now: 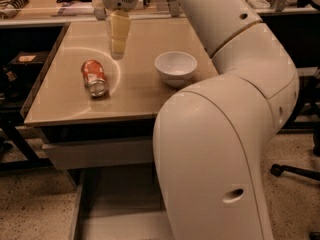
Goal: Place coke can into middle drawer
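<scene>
The coke can (94, 77) lies on its side on the left part of the tan counter top (65, 104), its silver end toward me. My gripper (118, 46) hangs above the counter, just behind and to the right of the can, apart from it and holding nothing. The middle drawer (117, 204) stands pulled out below the counter's front edge, with a bare grey floor. My arm hides its right part.
A white bowl (175, 68) stands on the counter to the right of the can. My large white arm (225, 134) fills the right half of the view. A closed drawer front (95, 154) sits just under the counter. Dark shelving (20, 64) stands at left.
</scene>
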Motion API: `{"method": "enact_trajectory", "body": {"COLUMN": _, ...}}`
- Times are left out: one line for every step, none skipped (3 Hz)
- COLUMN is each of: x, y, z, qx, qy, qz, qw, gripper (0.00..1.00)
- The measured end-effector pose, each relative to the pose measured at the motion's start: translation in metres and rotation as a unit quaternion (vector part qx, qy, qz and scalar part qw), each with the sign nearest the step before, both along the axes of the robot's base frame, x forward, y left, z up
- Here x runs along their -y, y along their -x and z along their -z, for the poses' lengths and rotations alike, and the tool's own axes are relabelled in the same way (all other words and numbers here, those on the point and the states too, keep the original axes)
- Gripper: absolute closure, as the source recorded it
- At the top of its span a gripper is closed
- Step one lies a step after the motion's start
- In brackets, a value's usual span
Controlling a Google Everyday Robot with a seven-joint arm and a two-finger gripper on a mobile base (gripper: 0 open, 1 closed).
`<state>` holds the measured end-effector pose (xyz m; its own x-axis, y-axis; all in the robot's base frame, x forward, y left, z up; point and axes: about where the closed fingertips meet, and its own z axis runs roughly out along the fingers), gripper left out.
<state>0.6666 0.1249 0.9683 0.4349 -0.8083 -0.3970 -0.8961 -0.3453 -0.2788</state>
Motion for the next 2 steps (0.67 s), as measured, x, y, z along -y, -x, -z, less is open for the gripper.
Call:
{"method": "enact_trajectory", "body": {"x": -0.012, "y": -0.014, "z": 0.028, "qx": -0.021, "qy": 0.028, "qz": 0.032, "qw": 0.9989, "gripper": 0.0}}
{"method": "enact_trajectory", "body": {"x": -0.032, "y": -0.03, "z": 0.06, "qx": -0.055, "qy": 0.043, "qz": 0.052, "qw": 0.9962, "gripper": 0.0}}
